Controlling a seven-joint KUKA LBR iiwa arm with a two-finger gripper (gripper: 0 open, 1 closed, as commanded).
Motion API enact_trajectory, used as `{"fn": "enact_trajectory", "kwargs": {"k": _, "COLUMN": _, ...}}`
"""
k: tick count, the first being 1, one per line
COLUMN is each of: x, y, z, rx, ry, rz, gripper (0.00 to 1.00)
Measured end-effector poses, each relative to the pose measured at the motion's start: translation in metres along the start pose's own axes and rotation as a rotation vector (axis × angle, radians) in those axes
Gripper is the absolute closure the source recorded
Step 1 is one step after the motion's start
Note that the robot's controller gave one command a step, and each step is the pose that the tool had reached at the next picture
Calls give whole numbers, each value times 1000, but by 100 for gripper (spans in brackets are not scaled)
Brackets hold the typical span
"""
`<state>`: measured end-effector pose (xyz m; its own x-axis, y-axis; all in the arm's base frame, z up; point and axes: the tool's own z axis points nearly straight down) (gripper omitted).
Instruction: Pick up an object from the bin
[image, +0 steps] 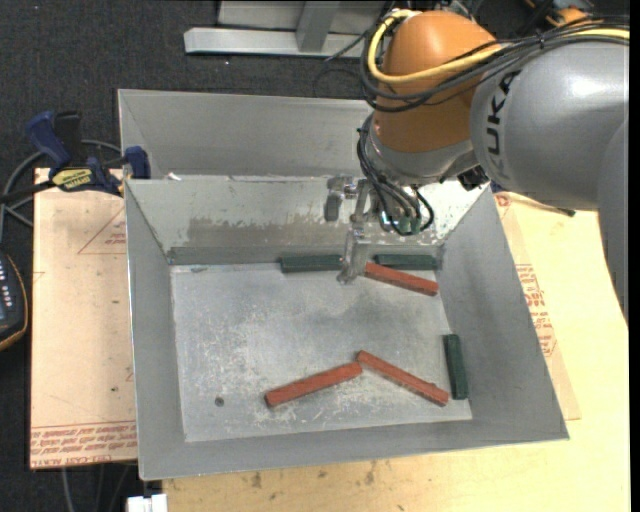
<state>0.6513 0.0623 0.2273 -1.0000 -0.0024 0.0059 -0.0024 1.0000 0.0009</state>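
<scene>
The end effector (349, 270) of the arm is low in the grey metal bin (300, 330), at the foot of the back wall. Its tip stands between two things. One is the right end of a dark green flat bar (310, 264) that lies along the wall. The other is the left end of a short red-brown flat bar (402, 279) that lies a little slanted, just beside the tip. A second dark green bar (407, 261) lies behind the red-brown one, against the wall. It cannot be told here whether the end effector is open or closed, and no thing is seen held in it.

The step in hand seems to be the approach for a grasp; the lifting is not yet done. Which bar is meant is not sure, but the short red-brown one looks the nearest. The next move probably calls for closing across the narrow width of one bar alone and then rising straight up, since the wall leaves little room.

Near the front, a long red-brown bar (313, 384) and another red-brown bar (402, 378) meet in a shallow V. An upright-lying dark green bar (455, 366) is at the right side. All three are well apart from the end effector.
</scene>
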Motion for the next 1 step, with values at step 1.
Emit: {"fn": "enact_trajectory", "kwargs": {"k": 1, "x": 52, "y": -47, "z": 153, "rx": 1, "ry": 2, "rz": -36, "gripper": 0}}
